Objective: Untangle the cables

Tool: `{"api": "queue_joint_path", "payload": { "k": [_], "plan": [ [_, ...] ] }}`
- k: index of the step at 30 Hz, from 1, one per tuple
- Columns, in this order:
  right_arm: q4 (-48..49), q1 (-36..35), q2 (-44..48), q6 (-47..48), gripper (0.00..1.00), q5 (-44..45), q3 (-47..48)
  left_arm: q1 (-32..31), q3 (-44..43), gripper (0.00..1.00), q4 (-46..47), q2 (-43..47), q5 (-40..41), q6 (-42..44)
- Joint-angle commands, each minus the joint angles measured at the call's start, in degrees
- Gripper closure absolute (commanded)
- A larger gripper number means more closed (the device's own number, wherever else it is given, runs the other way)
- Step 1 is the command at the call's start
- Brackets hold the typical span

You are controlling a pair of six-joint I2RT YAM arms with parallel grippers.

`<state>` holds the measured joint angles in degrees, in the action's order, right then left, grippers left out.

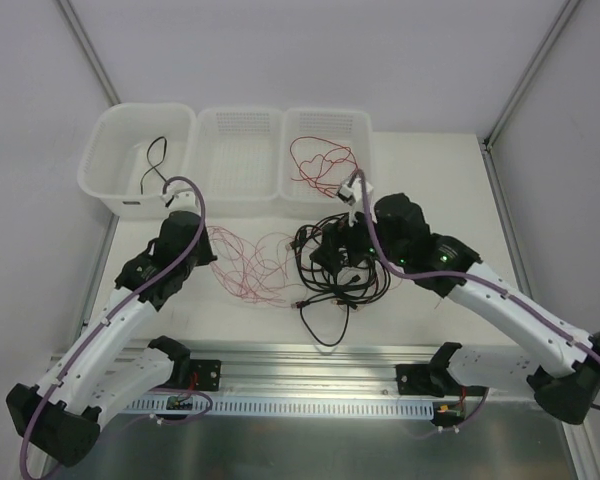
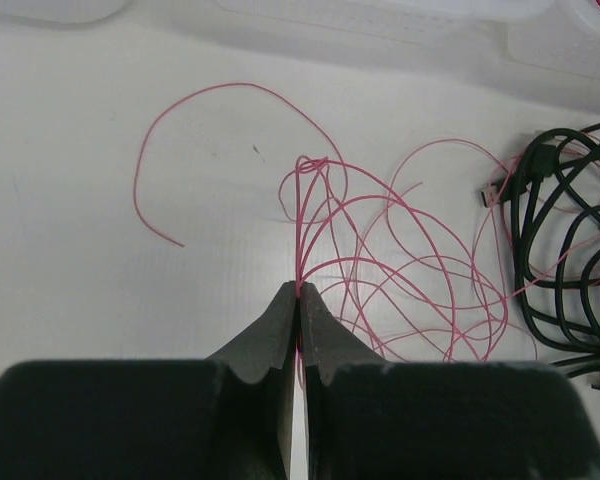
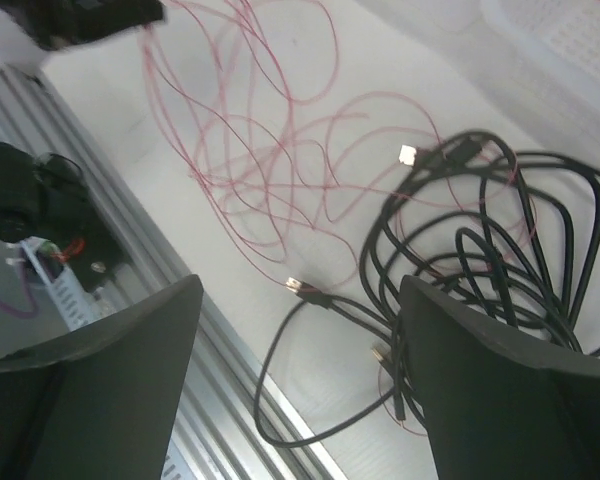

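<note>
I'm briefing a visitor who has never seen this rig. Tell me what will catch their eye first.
A knot of black cables sits mid-table, plug ends poking out, with the right gripper open above it. Beside it, toward the left arm, sprawls a pinkish-red wire, several strands pinched in the shut left gripper. A red wire lies in the right-hand bin.

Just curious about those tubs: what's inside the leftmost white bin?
One thin black cable lies on the floor of the bin. Its near right corner is hidden by the arm's purple cable.

Cables (image 1: 320,290) clutter mid-table and three bins (image 1: 240,112) wall the far edge; bare table (image 1: 435,170) lies to the right.
</note>
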<state>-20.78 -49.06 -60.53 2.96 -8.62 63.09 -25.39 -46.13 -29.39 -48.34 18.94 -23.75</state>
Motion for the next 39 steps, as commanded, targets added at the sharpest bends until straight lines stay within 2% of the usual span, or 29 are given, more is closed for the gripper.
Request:
{"api": "queue_joint_path", "payload": {
  "k": [1, 2, 4, 7, 13, 16, 32, 35, 37, 39],
  "plan": [
    [-5.2, -0.6, -8.3, 2.0, 0.17, 5.4, 2.4, 0.8, -3.4, 1.00, 0.7, 2.5, 6.4, 3.3],
    [-5.6, -0.7, -10.5, 2.2, 0.24, 5.7, 2.7, 1.0, -4.3, 1.00, 0.0, 3.2, 7.7, 4.1],
    [-5.5, -1.4, -16.2, 2.8, 0.30, 5.8, 3.8, 1.1, -7.4, 1.00, -1.6, 3.7, 12.1, 6.3],
    [-4.9, -2.4, -23.1, 3.4, 0.31, 8.1, 5.0, 1.1, -10.7, 1.00, -2.8, 4.7, 16.0, 8.8],
    [-3.3, -3.3, -33.7, 4.3, 0.44, 12.1, 9.2, 1.1, -13.4, 1.00, -3.6, 7.4, 18.9, 11.1],
    [-2.6, -3.4, -38.3, 4.5, 0.51, 13.3, 10.5, 1.1, -13.5, 1.00, -3.7, 8.0, 17.5, 11.2],
    [0.2, -5.0, -53.0, 4.9, 0.53, 13.3, 11.4, 1.0, -9.9, 1.00, -3.8, 7.1, 11.1, 8.2],
    [-0.3, -5.5, -53.8, 5.3, 0.67, 14.5, 11.2, 1.1, -9.2, 1.00, -3.8, 7.5, 10.5, 7.6],
    [-1.1, -6.1, -53.7, 5.9, 0.66, 15.3, 10.6, 1.1, -8.8, 1.00, -3.9, 7.4, 10.3, 7.4],
    [-1.3, -6.4, -53.2, 5.9, 0.59, 14.9, 9.9, 1.1, -8.3, 1.00, -3.8, 7.3, 9.9, 6.9]
  ]
}}
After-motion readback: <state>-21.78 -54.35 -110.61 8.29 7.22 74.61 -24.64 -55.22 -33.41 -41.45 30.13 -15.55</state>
